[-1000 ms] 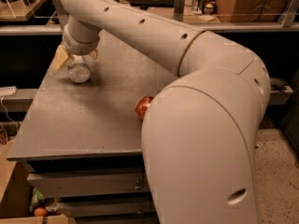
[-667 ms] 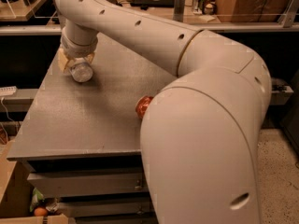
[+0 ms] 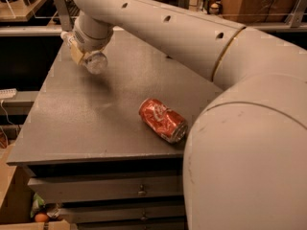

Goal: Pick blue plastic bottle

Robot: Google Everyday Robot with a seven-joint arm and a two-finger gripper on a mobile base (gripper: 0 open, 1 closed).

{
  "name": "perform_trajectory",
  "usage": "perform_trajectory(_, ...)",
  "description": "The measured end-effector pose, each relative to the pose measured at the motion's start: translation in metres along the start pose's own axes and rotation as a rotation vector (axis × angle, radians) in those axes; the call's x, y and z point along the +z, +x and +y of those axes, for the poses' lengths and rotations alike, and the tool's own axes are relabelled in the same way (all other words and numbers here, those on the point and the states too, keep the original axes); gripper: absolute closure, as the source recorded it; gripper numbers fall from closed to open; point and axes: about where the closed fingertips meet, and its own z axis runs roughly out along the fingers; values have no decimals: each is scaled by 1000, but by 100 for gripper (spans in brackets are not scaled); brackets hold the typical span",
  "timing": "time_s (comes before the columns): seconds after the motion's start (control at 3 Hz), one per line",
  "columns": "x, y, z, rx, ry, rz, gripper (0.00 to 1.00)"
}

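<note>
- Camera view, the task's thing: the small clear, faintly bluish plastic bottle [image 3: 96, 63] is at the far left of the grey speckled table top [image 3: 96, 128], lying roughly level in the gripper [image 3: 83, 55]; a soft shadow on the table beneath it suggests it hangs just clear of the surface.
- Camera view, the gripper: it sits under the cream wrist at the table's far-left corner; a yellowish finger pad [image 3: 76, 54] presses on the bottle's left side, so the fingers look clamped on the bottle, though the far finger is hidden.
- Handling, as a judgement: the bottle is probably light, thin-walled and smooth – it may dent or slide if squeezed unevenly; the firmer hold is across the middle of the body, not the rounded end facing the camera.
- Surroundings: a dented red soda can [image 3: 163, 120] lies on its side near the front edge, well apart from the bottle; grey drawers [image 3: 139, 190] sit below; nothing stands beside the bottle – only the arm's own bulk crowds the right.
</note>
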Motion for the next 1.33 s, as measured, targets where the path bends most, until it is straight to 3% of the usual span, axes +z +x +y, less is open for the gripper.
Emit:
perform_trajectory(0.33,-27,-2,-4,-65,-24,-79,100)
perform_trajectory(0.67,-71,6,-21,-49,-175,-263,100)
perform_trajectory(1.0,-108,29,-48,-25,-294,-361,100)
perform_trajectory(1.33,-137,55,-85,-39,-254,-399,100)
